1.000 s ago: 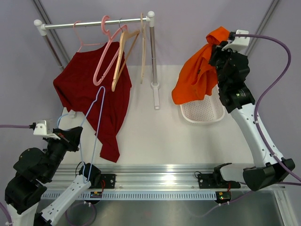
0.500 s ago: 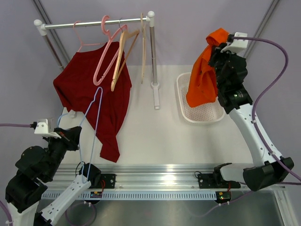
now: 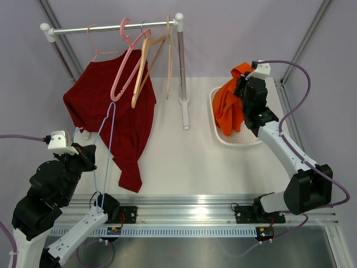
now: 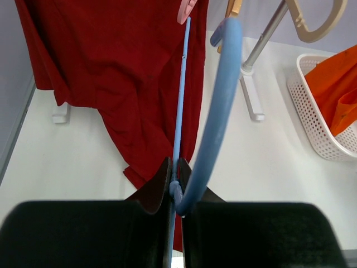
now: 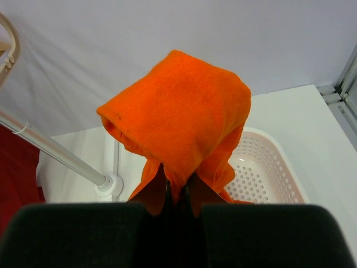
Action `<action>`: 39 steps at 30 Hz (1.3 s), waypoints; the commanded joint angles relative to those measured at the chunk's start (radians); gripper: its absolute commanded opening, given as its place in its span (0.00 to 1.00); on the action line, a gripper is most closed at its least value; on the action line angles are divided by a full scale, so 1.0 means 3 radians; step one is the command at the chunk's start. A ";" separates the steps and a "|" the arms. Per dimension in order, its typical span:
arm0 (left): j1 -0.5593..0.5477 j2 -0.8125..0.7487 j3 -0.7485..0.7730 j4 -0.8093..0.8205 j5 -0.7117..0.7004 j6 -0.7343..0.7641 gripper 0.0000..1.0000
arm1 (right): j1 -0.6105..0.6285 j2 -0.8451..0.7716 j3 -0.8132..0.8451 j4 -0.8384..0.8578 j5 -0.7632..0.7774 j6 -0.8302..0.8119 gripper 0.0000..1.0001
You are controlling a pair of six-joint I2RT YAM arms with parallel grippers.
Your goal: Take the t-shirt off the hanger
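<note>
Right gripper (image 5: 177, 190) is clenched on a bunched fold of the orange t-shirt (image 5: 178, 111). In the top view the shirt hangs down from the fingers, with its lower end draping into the white basket (image 3: 245, 138) at the far right of the table (image 3: 184, 162). So the shirt is off the hanger and dangling over and into that basket, not lying loose in it.

Left gripper (image 4: 174, 178) is pinched tight on the thin wire of the blue hanger (image 4: 215, 111), which is bare. From above it stands tilted, its far end in front of the red garment (image 3: 95, 106). That one hangs from the rack rail (image 3: 111, 27) on the left, next to a pink hanger (image 3: 124, 67) and a couple of wooden hangers (image 3: 148, 61). I can't tell if the blue hanger touches the red cloth.
</note>
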 commanded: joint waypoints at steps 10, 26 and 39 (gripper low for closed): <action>0.0003 0.0576 0.0197 0.0272 -0.0376 0.0176 0.00 | -0.0112 -0.0316 -0.0672 -0.0228 0.0267 0.0740 0.96; 0.0003 0.0919 0.0203 0.0951 -0.0300 0.1040 0.00 | -0.0112 -0.1308 -0.1178 -0.0316 -0.0475 0.0909 0.99; 0.1123 0.2217 0.0995 0.1350 0.1195 0.1347 0.00 | -0.0117 -0.1630 -0.1429 -0.0168 -0.0715 0.0888 0.99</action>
